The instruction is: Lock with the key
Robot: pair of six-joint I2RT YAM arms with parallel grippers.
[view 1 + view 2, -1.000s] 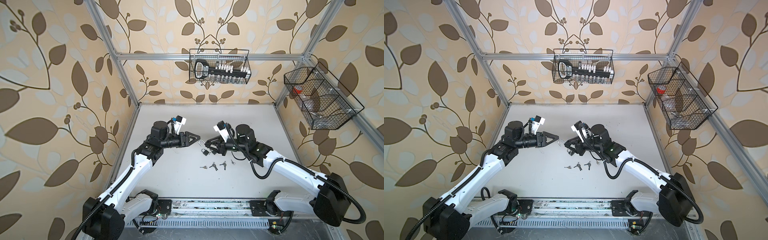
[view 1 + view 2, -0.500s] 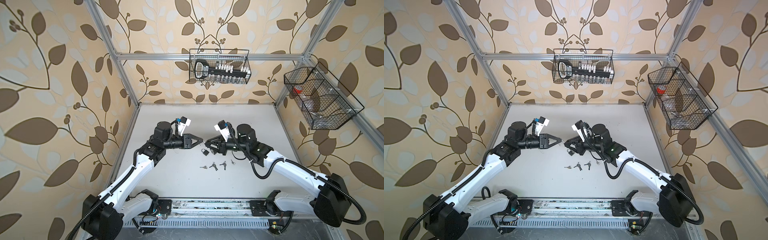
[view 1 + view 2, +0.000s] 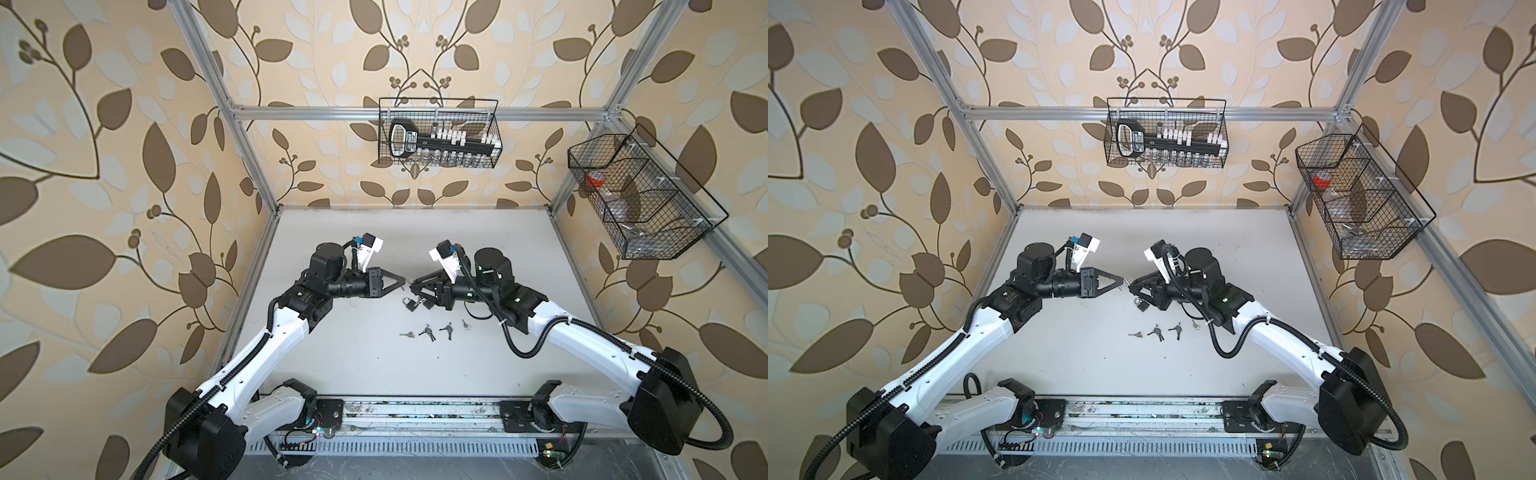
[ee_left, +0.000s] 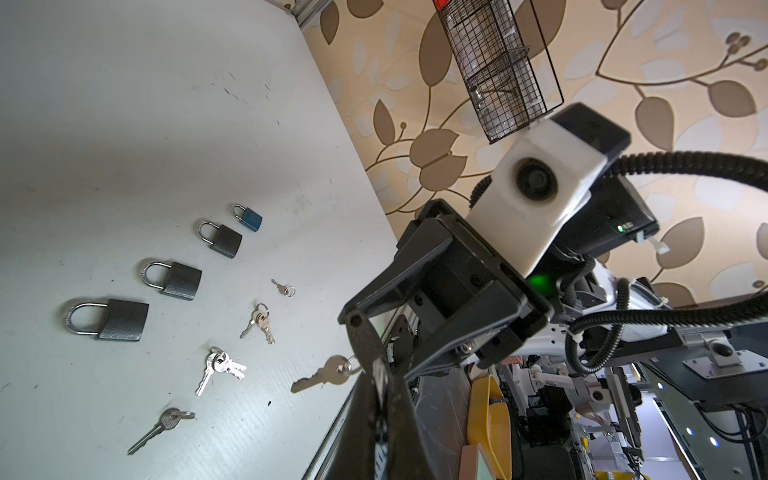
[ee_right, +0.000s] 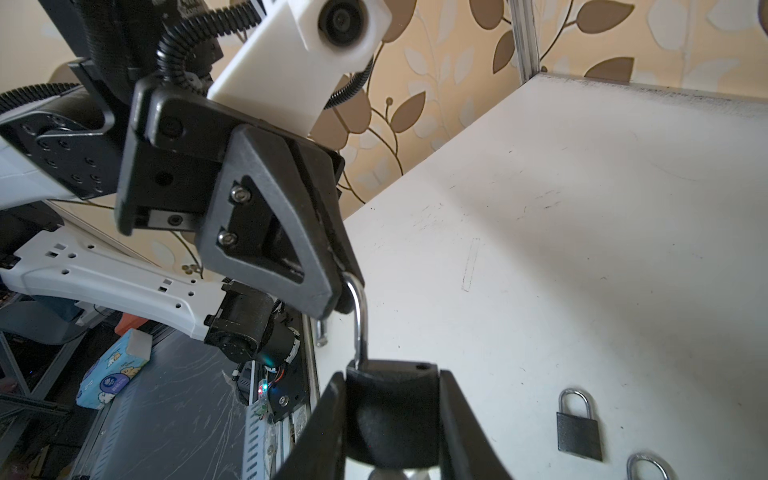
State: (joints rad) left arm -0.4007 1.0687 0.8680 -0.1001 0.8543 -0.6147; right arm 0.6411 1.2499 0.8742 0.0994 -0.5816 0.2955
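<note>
My right gripper (image 5: 392, 376) is shut on the body of a black padlock (image 5: 392, 411), held above the table. Its silver shackle (image 5: 360, 320) stands open, with one leg out of the body. My left gripper (image 5: 343, 291) is shut on the top of that shackle. In both top views the two grippers meet tip to tip at mid-table, left gripper (image 3: 402, 282) against right gripper (image 3: 415, 286). A key (image 4: 322, 376) hangs on a ring below the held padlock (image 4: 365, 345). The keyhole is hidden.
Several other padlocks (image 4: 122, 320) lie in a row on the white table (image 3: 353, 365), with several small key bunches (image 3: 428, 332) in front of them. Wire baskets hang on the back wall (image 3: 438, 133) and the right wall (image 3: 640, 199).
My left gripper has moved right to the right gripper and closed on the shackle. The right arm and its padlock have stayed in place.
</note>
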